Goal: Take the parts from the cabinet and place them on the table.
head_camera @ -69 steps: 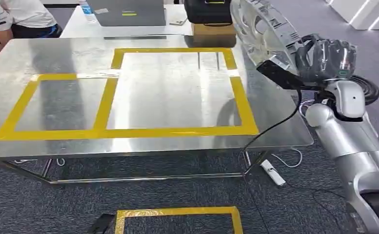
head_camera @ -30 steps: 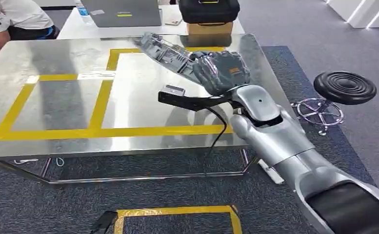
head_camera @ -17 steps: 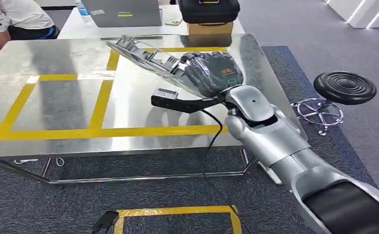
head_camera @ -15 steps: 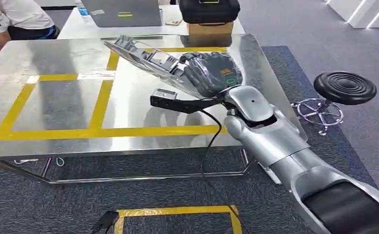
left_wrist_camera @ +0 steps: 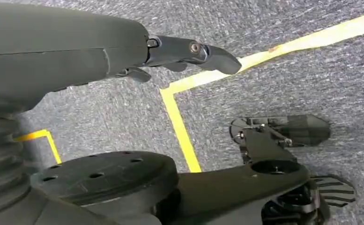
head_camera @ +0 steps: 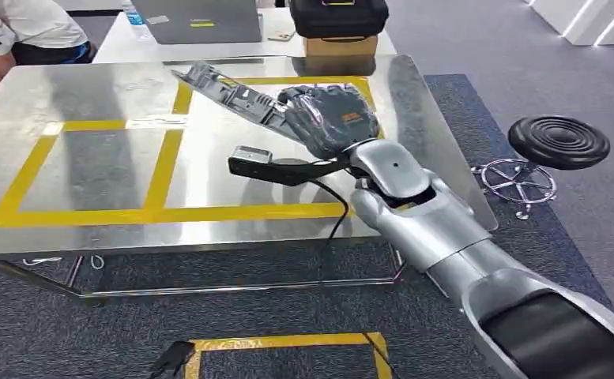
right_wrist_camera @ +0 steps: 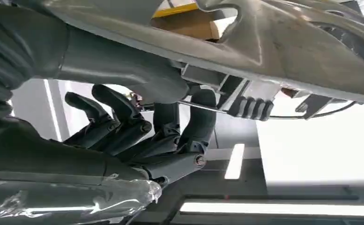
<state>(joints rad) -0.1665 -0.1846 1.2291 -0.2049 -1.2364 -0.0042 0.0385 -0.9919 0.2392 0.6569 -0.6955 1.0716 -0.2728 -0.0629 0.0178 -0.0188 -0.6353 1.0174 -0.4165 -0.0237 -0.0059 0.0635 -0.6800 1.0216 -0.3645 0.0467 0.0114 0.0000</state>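
Observation:
My right hand [head_camera: 329,117] grips a long grey plastic part [head_camera: 228,91] and holds it low over the steel table [head_camera: 82,170], above the larger yellow-taped square [head_camera: 169,213]. The part reaches left and away from the hand, tilted, its far end near the square's back-left corner. In the right wrist view the part [right_wrist_camera: 273,42] runs across the frame with the dark fingers [right_wrist_camera: 170,126] curled under it. My left hand [left_wrist_camera: 189,51] hangs over the carpet, fingers extended, holding nothing.
Behind the table stand a laptop [head_camera: 197,20], a black case on a cardboard box [head_camera: 339,31], and a seated person [head_camera: 19,31] at the back left. A black stool [head_camera: 558,144] is to the right. Yellow tape marks the carpet [head_camera: 288,343].
My right arm has swung the part from the table's right edge leftward over the taped square and lowered it. In the last half second it shifted slightly further left.

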